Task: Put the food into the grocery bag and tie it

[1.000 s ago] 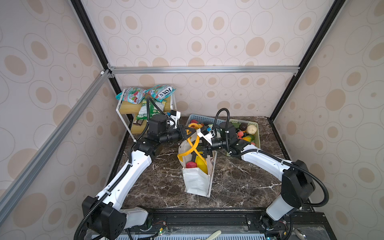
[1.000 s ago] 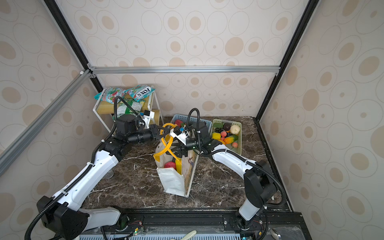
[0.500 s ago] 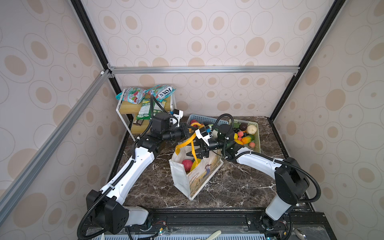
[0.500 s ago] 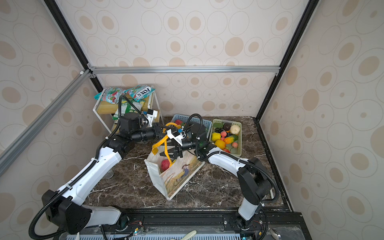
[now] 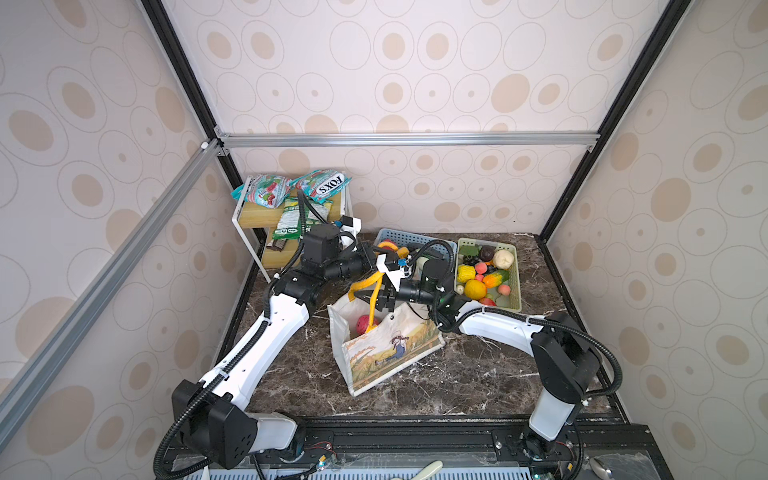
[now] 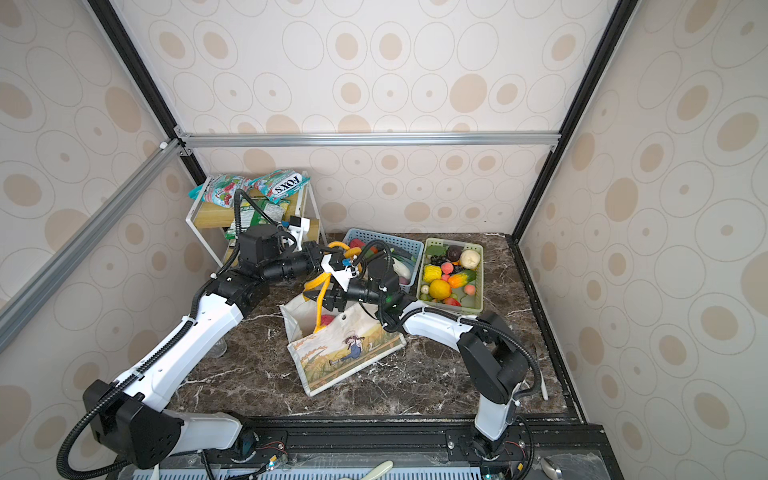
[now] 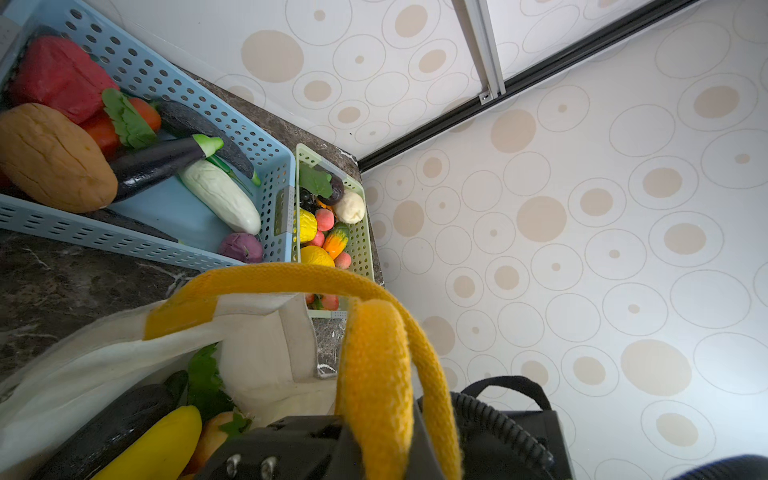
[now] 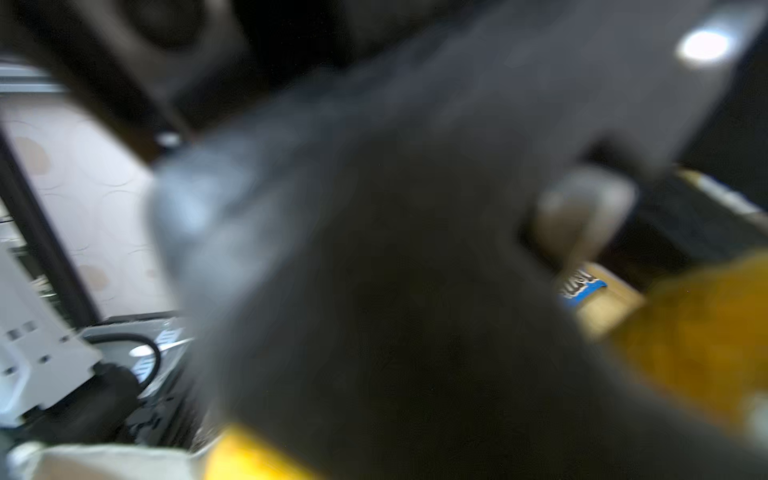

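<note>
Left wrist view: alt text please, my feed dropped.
A yellow handle of the white grocery bag loops over the left claw in the foreground. The open bag holds a yellow fruit, a dark vegetable and green leaves. Beyond, a blue basket of vegetables sits beside a green basket of small fruits.

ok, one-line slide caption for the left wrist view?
Left wrist view: yellow handle raised over the open grocery bag, toy food inside; blue basket and green basket of produce beyond.

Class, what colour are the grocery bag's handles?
Yellow-orange handles, clearest in the left wrist view.
</note>
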